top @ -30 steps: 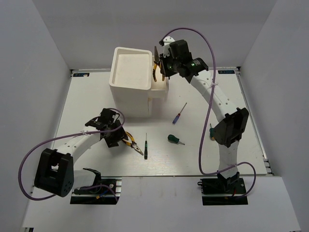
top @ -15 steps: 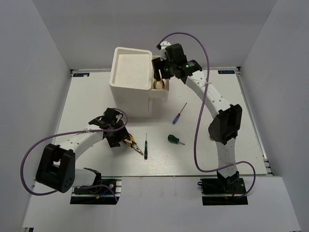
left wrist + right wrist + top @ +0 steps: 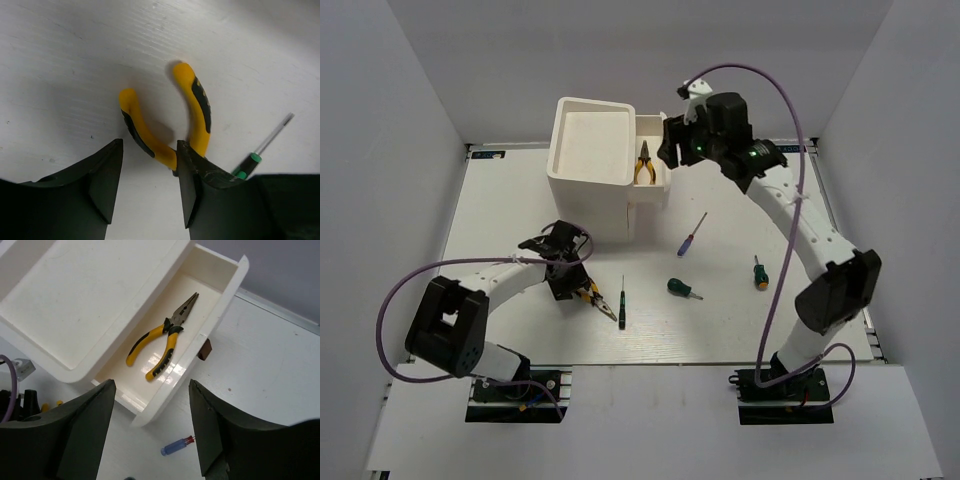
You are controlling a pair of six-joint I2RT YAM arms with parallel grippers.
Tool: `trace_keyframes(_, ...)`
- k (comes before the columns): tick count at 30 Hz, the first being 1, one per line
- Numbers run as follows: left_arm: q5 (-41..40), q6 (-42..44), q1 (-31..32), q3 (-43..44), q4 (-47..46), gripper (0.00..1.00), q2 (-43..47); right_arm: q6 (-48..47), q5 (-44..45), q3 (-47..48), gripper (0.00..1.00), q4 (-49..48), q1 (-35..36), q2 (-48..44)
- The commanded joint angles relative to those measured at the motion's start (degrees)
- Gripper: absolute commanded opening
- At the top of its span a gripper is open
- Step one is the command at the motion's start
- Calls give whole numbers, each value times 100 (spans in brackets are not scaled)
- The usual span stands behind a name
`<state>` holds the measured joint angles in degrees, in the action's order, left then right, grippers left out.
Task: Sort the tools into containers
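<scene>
White desk (image 3: 500,200), white walls on three sides

1. Left gripper (image 3: 150,160): low over the desk's front-left part. Jaws closing, straddling one yellow handle beside the pivot, nothing clamped yet. Judged to be set for a pick
2. Pliers (image 3: 192,100): flat on the desk under that gripper. The black screwdriver (image 3: 622,300) lies just beside the nose and could be nudged
3. Cabinet (image 3: 585,205): back of the desk, left of centre. Its top drawer (image 3: 220,295) is pulled out toward the right edge, open to take tools
4. Second pliers (image 3: 165,337): flat inside the drawer, sorted
5. Right gripper (image 3: 675,145): above the drawer's right rim, jaws released, empty
6. Blue-red screwdriver (image 3: 692,234) and two green screwdrivers (image 3: 682,289) (image 3: 760,272): loose right of centre, well apart, with open room above each. Any carry must clear the drawer rim
</scene>
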<state>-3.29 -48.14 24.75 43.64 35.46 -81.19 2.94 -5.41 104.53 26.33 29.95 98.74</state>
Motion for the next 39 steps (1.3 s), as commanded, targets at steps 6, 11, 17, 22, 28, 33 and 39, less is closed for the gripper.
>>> trace_keyframes(6,-532,-161,258,136,-303,50,-748,242,-302,-952,66,-567,-481,-698)
trace_keyframes(11,-585,-161,495,434,47,0,-496,277,-461,-1216,66,-541,-718,-909)
trace_keyframes(17,-664,444,785,1040,743,0,1329,-188,-567,-1602,74,-584,-1017,-1119)
trace_keyframes(22,352,1559,838,1857,-132,0,1993,-662,-540,-2085,16,-489,-1264,-1234)
trace_keyframes(28,357,2045,838,3832,-1346,0,809,-778,-303,-2524,0,-163,-1536,-1076)
trace_keyframes(33,285,2326,733,5100,-2332,0,-894,-786,-487,-2710,0,-198,-1633,-1146)
trace_keyframes(39,-22,2642,733,7200,-2176,0,-2496,-734,-566,-2982,0,-233,-1668,-1278)
